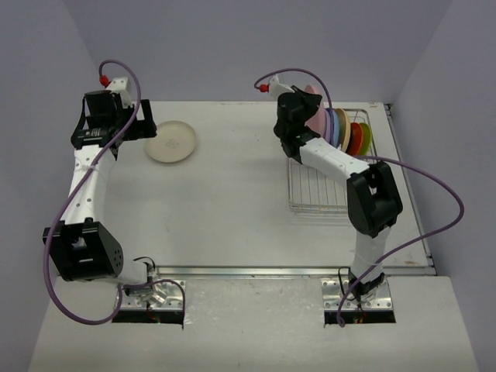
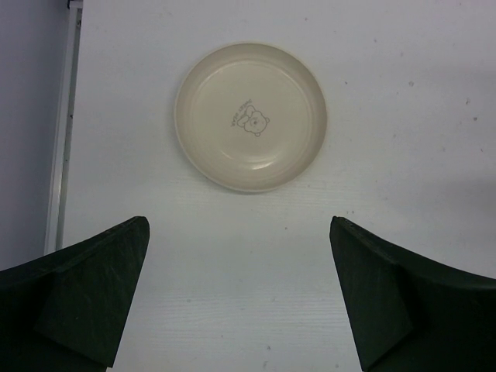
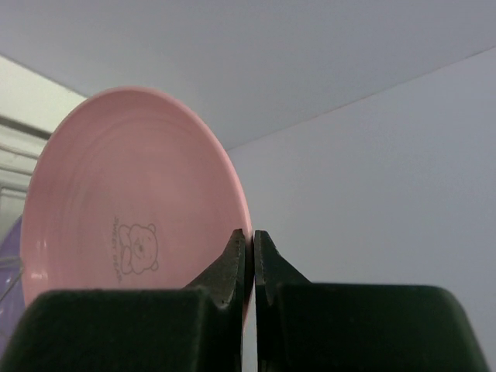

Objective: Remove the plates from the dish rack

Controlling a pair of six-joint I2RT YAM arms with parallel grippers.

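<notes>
Right jaws: closed, pinching the rim of a round pink plate (image 3: 132, 201) held on edge. The wrist view cuts off the plate's lower part behind the black fingers (image 3: 225, 271). In the top view the right arm (image 1: 372, 201) covers much of it. It's at the far end of the silver wire dish rack (image 1: 318, 194); can't tell if it's clear of the wires.

Left jaws: wide open, gripping nothing, over the white bench (image 2: 387, 256). A round cream plate (image 2: 249, 116) lies flat just ahead, well apart from the rack.

Top view: lavender plate (image 1: 332, 128), tan plate (image 1: 342, 124), orange plate (image 1: 356, 139) and lime green plate (image 1: 366, 138) stand on edge in the rack, overlapping; any between are hard to separate.

Wrist views only: printed bear on the pink and cream plates; its lettering is too small to read.
</notes>
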